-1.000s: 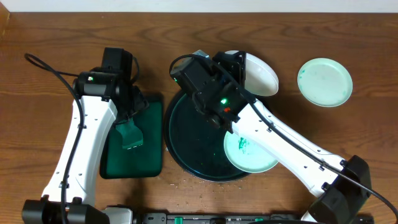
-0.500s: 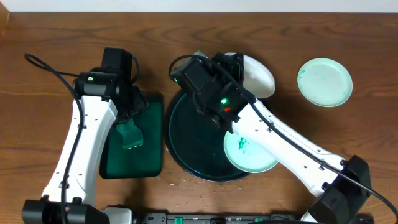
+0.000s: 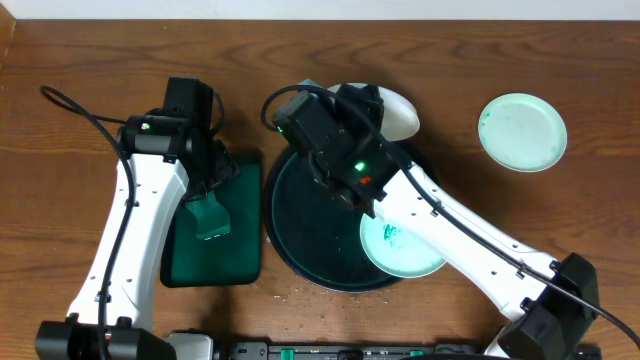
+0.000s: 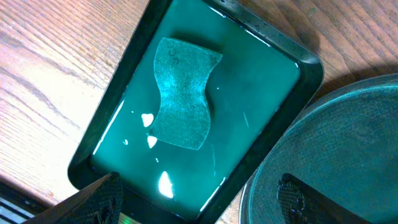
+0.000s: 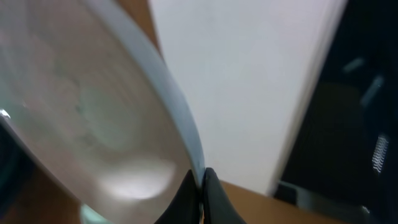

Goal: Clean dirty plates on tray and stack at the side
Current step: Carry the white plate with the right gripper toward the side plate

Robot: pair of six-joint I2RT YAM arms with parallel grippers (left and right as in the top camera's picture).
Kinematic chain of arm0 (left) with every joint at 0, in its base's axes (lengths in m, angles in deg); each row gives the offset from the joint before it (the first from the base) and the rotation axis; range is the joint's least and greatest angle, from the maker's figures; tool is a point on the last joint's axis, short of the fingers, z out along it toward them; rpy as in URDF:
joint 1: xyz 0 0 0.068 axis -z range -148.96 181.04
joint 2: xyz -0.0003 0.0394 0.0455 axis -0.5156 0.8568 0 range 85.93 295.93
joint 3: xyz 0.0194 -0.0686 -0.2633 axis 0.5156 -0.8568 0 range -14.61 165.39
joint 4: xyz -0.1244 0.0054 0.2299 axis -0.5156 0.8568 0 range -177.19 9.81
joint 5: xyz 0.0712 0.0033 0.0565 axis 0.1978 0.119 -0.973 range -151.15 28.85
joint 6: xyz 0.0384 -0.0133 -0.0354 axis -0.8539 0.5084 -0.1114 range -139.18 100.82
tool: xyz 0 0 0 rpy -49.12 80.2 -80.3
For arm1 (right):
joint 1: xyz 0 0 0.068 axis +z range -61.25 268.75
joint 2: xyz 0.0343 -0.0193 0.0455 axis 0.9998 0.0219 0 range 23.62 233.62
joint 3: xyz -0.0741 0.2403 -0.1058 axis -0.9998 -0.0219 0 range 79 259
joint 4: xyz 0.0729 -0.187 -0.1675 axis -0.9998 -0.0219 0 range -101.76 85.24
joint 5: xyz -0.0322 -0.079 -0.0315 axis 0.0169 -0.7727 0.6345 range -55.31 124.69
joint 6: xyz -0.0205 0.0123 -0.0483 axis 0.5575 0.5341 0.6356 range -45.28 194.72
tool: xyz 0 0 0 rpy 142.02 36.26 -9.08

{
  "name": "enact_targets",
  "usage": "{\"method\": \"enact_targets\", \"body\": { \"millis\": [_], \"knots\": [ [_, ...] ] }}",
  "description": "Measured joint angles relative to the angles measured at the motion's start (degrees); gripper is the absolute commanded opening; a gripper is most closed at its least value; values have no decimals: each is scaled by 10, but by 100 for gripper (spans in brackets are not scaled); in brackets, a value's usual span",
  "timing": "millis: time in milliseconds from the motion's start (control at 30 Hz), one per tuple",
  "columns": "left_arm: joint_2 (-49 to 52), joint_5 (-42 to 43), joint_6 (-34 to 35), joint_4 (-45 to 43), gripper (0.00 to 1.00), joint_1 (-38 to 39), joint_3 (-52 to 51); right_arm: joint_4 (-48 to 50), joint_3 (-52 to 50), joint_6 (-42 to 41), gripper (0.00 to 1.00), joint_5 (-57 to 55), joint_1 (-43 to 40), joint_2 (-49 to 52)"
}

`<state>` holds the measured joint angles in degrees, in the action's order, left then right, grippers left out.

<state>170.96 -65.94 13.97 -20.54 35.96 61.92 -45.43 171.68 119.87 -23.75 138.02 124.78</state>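
Note:
The large round dark tray (image 3: 308,222) lies at the table's centre. One white plate (image 3: 402,246) with a teal smear rests on its lower right part, partly under my right arm. Another plate (image 3: 522,132) lies on the wood at the far right. My right gripper (image 3: 366,102) is shut on the rim of a third plate (image 3: 397,113), which is tilted above the tray's far edge; in the right wrist view this plate (image 5: 93,112) fills the left side, with the right gripper (image 5: 200,182) pinching its edge. My left gripper (image 4: 198,186) hangs open over the rectangular tray, holding nothing.
A rectangular dark green tray (image 3: 176,268) sits left of the round one, holding liquid and a teal sponge (image 3: 210,218). The sponge (image 4: 183,93) lies flat in that tray (image 4: 93,149), and the round tray's rim (image 4: 348,143) shows to the right. Small crumbs dot the wood near the front edge.
My right gripper has carried the held plate a little to the left and tipped it more steeply. The left arm has not moved.

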Motion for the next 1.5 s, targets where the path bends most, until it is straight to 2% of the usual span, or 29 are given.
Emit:
{"method": "enact_targets", "body": {
  "millis": [233, 567, 700, 800, 933, 1100, 1367, 1500],
  "knots": [
    [0, 0, -2, -1, 80, 0, 0, -97, 0, -110, 1, 80, -16, 0],
    [0, 0, -2, -7, 80, 0, 0, -125, 1, -210, 1, 174, -45, 0],
    [0, 0, -2, -7, 80, 0, 0, -179, 2, -249, 1, 193, -53, 0],
    [0, 0, -2, -9, 80, 0, 0, -151, 3, -268, 1, 208, -54, 0],
    [0, 0, -2, -8, 80, 0, 0, -207, 14, -308, 1, 240, -68, 0],
    [0, 0, -2, -7, 80, 0, 0, -208, 18, -369, 1, 265, -83, 0],
    [0, 0, -2, -4, 80, 0, 0, -218, 23, -456, 1, 470, -156, 0],
    [0, 0, -2, -4, 80, 0, 0, -285, 25, -541, 1, 391, -164, 0]
  ]
}}
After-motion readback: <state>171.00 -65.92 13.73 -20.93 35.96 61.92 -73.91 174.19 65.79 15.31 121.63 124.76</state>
